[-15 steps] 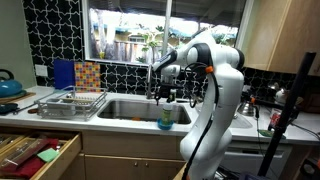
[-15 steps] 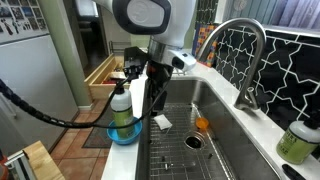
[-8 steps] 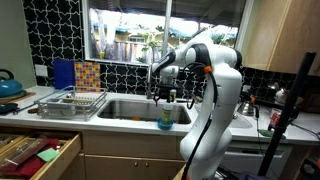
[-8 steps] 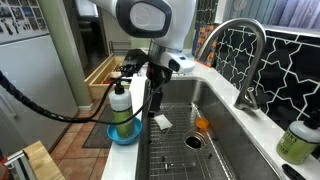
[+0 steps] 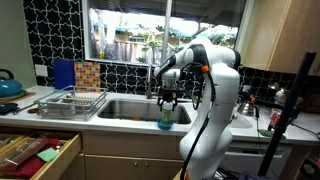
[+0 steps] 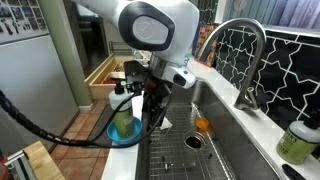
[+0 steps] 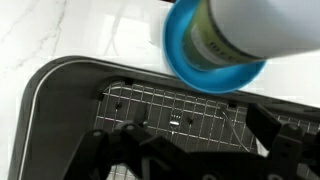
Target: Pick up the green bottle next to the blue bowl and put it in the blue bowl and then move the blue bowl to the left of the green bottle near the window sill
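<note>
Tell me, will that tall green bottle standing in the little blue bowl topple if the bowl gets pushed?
Possibly: the green plastic bottle stands upright and rises above the small round blue plastic bowl holding it, so a shove could rock it. Both look like light plastic, probably easy to slide. The steel sink lies close beside.

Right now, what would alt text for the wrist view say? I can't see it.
Close and blurred, the green bottle stands in the blue bowl on the white counter beside the steel sink. The open gripper hovers over the wire rack in the sink.
</note>
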